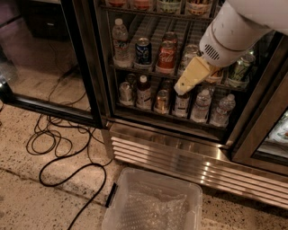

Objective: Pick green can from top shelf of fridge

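The fridge stands with its left glass door swung open. The top shelf runs along the top edge of the view. Only the lower parts of the cans on it show; one of them looks green, between reddish ones. My gripper is a pale yellow piece on a white arm. It hangs in front of the middle rack, below the top shelf and to the right of a red cola can. It touches nothing that I can see.
The middle rack holds a water bottle, a blue can and a tall dark green-and-black can. The lower rack holds bottles and cans. A clear plastic bin sits on the floor in front. Black cables loop at the left.
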You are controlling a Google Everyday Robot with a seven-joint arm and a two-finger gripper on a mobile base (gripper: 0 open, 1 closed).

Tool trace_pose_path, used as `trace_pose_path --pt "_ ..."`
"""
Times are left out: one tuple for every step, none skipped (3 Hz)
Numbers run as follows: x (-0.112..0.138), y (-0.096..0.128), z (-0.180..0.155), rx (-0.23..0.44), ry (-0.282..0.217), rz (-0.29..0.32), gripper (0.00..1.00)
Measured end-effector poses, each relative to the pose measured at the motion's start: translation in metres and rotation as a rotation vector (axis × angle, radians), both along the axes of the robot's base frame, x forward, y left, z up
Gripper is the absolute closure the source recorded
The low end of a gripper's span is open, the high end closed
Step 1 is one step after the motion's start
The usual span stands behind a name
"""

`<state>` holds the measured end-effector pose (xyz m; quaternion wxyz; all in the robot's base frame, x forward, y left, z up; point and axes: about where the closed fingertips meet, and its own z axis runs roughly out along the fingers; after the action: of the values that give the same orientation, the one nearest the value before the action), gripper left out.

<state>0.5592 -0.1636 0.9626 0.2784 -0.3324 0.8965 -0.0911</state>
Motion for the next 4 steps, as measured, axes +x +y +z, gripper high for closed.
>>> trace_pose_path --pt "0.027 0.008 0.001 0.08 -0.055 -0.111 0.0" --pt "0.046 0.008 -0.001 0.171 -0.075 -0.247 0.0" --pt "0.059 0.013 -0.004 0.252 -0.033 -0.314 0.0" --pt "0.06 0.013 -0.003 0.258 -0.032 -0.314 0.0"
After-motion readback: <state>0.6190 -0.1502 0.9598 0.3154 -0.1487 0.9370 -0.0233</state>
